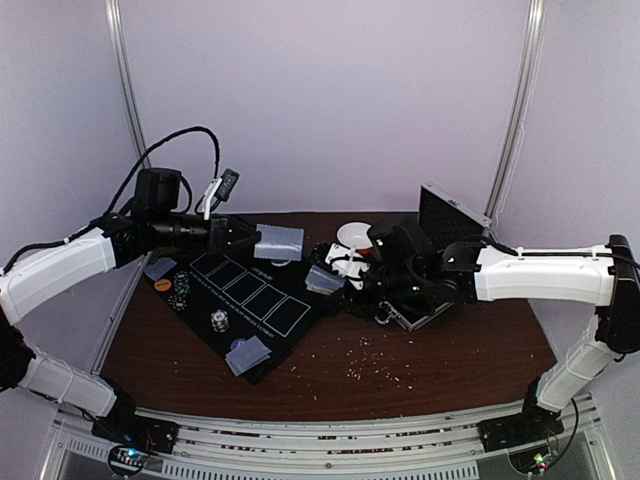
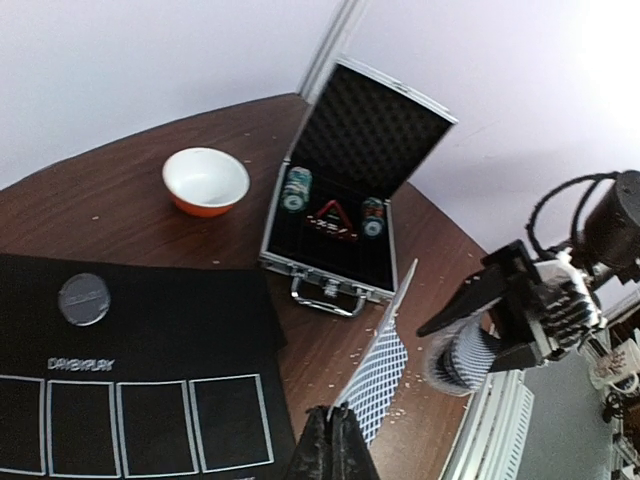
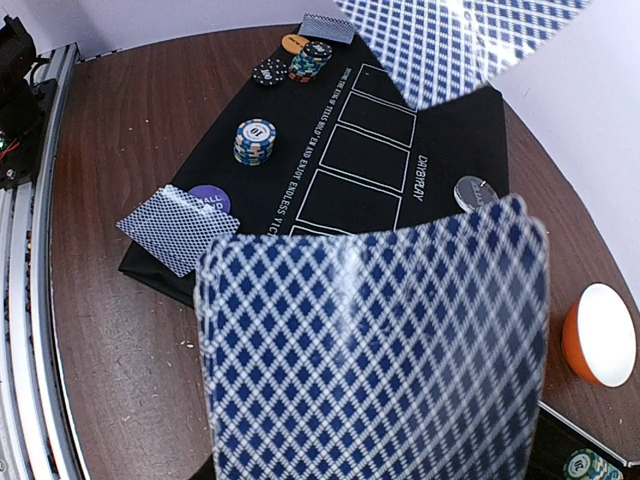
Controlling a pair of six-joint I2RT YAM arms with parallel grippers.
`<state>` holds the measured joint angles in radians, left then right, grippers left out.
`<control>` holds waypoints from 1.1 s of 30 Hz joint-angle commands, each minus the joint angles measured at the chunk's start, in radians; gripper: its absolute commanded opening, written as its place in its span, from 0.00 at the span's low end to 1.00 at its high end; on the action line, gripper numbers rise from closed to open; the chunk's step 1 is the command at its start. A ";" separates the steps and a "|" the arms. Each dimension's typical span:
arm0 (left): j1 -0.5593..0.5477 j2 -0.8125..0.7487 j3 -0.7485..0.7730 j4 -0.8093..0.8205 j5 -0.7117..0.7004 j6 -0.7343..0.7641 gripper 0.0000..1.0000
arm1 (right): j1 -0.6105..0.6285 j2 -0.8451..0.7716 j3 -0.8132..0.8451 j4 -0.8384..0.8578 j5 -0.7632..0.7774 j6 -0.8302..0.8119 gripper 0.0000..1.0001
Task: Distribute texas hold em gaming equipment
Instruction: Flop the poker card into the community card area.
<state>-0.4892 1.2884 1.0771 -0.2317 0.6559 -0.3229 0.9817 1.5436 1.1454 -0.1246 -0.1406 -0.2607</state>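
Near edge of mat [image 2: 170,310]: card pair [image 1: 247,353] face down, purple disc [image 3: 210,198] touching it; chip stack [image 1: 218,320] just beyond. Mid-right: R gripper [image 1: 343,272] clenched on card bunch [image 3: 370,350], held above table just off mat's right side; bunch fills R wrist view, fingers hidden there. Left side: more chips [image 1: 180,293], orange disc [image 1: 162,284], lone card [image 1: 160,267]. Farther: L gripper [image 1: 240,238] clamped on single card [image 1: 279,240] by its edge, over mat's far edge; near the bunch, not touching. Far: grey disc [image 2: 84,298], bowl [image 2: 205,205], open case [image 2: 365,130] w/ chips inside.
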 commanded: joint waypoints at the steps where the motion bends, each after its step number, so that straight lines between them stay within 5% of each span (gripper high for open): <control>1: 0.122 -0.009 0.055 -0.070 -0.118 0.072 0.00 | -0.004 -0.020 -0.004 0.020 -0.009 0.008 0.39; 14: 0.147 0.346 0.375 -0.260 -1.296 0.492 0.00 | -0.005 -0.051 -0.026 0.021 -0.017 -0.006 0.39; 18: 0.147 0.474 0.445 -0.236 -1.394 0.558 0.00 | -0.007 -0.058 -0.034 0.020 -0.019 -0.002 0.39; 23: 0.147 0.553 0.392 0.033 -1.417 0.757 0.00 | -0.006 -0.070 -0.043 0.018 -0.016 0.004 0.39; 33: 0.140 0.805 0.612 -0.305 -1.582 0.649 0.00 | -0.009 -0.084 -0.059 0.023 -0.015 0.016 0.39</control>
<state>-0.3420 2.0792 1.6676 -0.4187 -0.8574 0.3717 0.9791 1.4902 1.1007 -0.1238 -0.1467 -0.2581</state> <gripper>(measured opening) 0.007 0.393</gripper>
